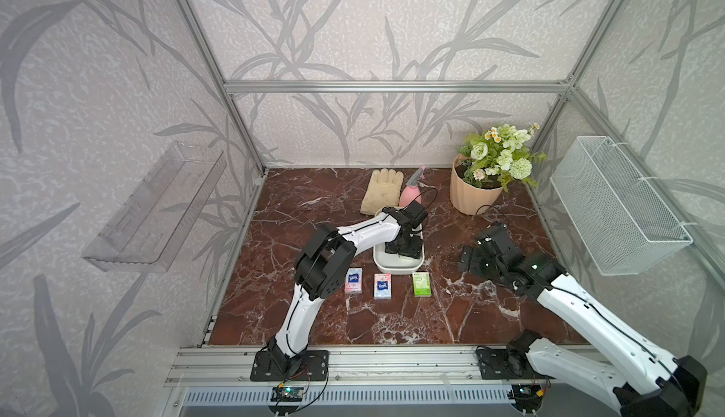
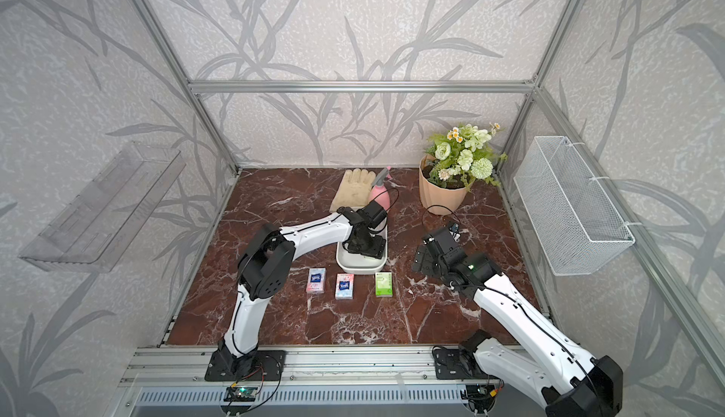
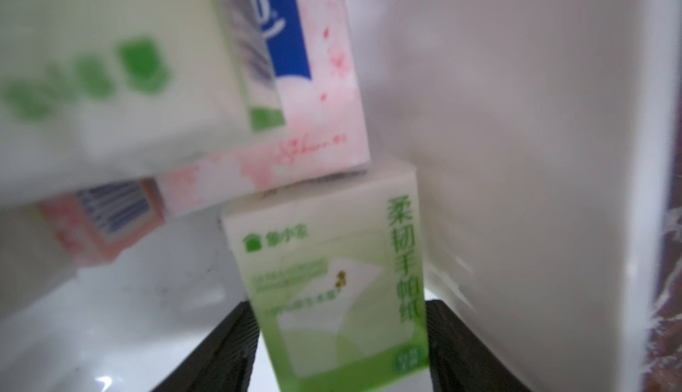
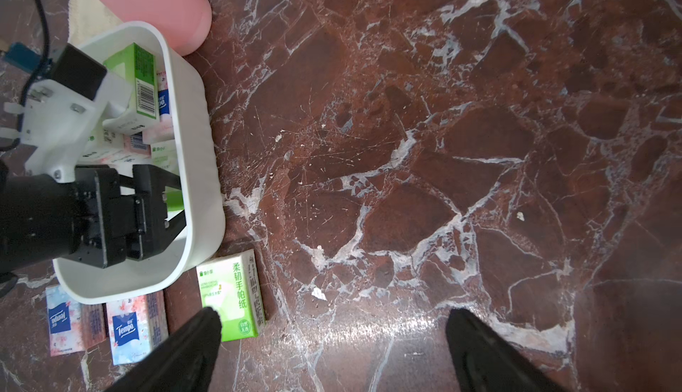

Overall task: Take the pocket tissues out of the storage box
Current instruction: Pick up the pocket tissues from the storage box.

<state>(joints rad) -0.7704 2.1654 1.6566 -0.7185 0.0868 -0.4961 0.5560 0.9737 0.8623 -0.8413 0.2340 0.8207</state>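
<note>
Both top views: high at front, looking down over whole table, nearly identical. Left wrist view: very near, inside box, blurry. Right wrist view: faces down at table, near; shares box with top views.

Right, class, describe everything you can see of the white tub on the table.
The white tub is a shallow rounded rectangle with smooth solid walls, plastic by its look. It stands upright on the red marble table, tissue packets heaped inside. The left gripper reaches into it, jaws either side of a green packet. A pink bottle stands close behind it.
</note>
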